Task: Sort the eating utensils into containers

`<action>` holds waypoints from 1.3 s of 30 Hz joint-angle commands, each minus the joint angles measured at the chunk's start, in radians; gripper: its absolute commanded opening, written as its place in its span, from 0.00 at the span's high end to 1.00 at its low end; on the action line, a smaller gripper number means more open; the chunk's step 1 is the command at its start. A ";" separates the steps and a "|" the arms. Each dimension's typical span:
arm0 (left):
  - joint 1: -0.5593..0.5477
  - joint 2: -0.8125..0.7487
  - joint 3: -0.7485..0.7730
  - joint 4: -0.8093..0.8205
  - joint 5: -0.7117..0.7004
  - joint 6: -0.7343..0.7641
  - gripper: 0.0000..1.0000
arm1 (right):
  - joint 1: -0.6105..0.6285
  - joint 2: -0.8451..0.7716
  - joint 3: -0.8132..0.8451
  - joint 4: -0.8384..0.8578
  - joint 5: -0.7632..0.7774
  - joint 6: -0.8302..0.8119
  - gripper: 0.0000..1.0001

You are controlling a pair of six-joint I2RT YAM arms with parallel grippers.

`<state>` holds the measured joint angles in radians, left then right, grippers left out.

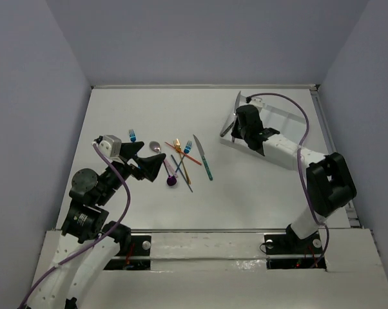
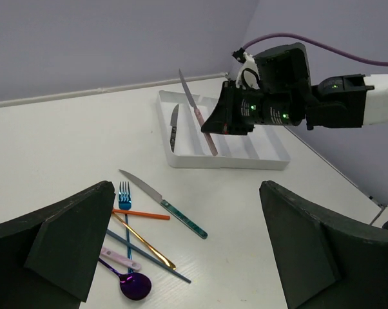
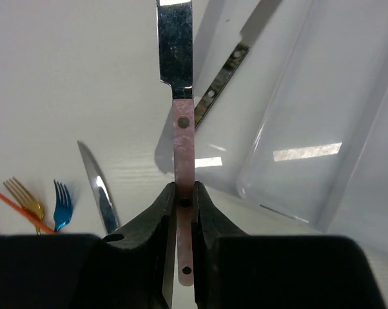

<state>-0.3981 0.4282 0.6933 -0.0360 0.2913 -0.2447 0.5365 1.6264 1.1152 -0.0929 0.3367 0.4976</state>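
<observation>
The white tray (image 1: 285, 118) lies at the back right, also seen in the left wrist view (image 2: 245, 154). My right gripper (image 1: 236, 127) is shut on a pink-handled knife (image 3: 184, 129), held blade-out above the tray's near-left edge (image 3: 291, 193). A dark-handled knife (image 2: 173, 125) lies in the tray's leftmost compartment. Loose utensils lie mid-table: a teal-handled knife (image 1: 203, 158), a gold fork (image 1: 179, 150), a blue fork (image 2: 124, 192), a purple spoon (image 1: 171, 180), a silver spoon (image 1: 155, 147) and an orange handle (image 2: 142, 214). My left gripper (image 1: 156, 164) is open and empty just left of them.
A second blue fork (image 1: 132, 135) lies alone behind the left gripper. Walls enclose the table on three sides. The right arm's purple cable (image 1: 297, 106) arcs over the tray.
</observation>
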 commanded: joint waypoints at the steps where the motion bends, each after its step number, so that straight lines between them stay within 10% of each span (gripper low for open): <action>1: -0.005 -0.014 0.002 0.038 0.017 0.002 0.01 | -0.076 0.071 0.098 0.105 0.058 0.110 1.00; 13: -0.005 -0.014 0.003 0.038 0.016 0.004 0.01 | -0.162 0.267 0.229 0.074 0.001 0.176 0.98; 20: -0.005 -0.011 0.003 0.038 0.017 0.004 0.01 | -0.162 0.259 0.216 0.122 -0.039 0.136 0.43; 23: -0.005 -0.012 0.003 0.038 0.011 0.005 0.01 | -0.162 0.221 0.198 0.133 -0.060 0.087 0.38; 39: -0.005 -0.005 0.003 0.038 0.005 0.004 0.01 | 0.245 0.027 -0.032 -0.031 -0.047 -0.102 0.35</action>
<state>-0.3981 0.4221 0.6933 -0.0360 0.2916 -0.2447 0.7059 1.6577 1.0973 -0.0406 0.2287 0.4473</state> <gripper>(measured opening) 0.988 0.646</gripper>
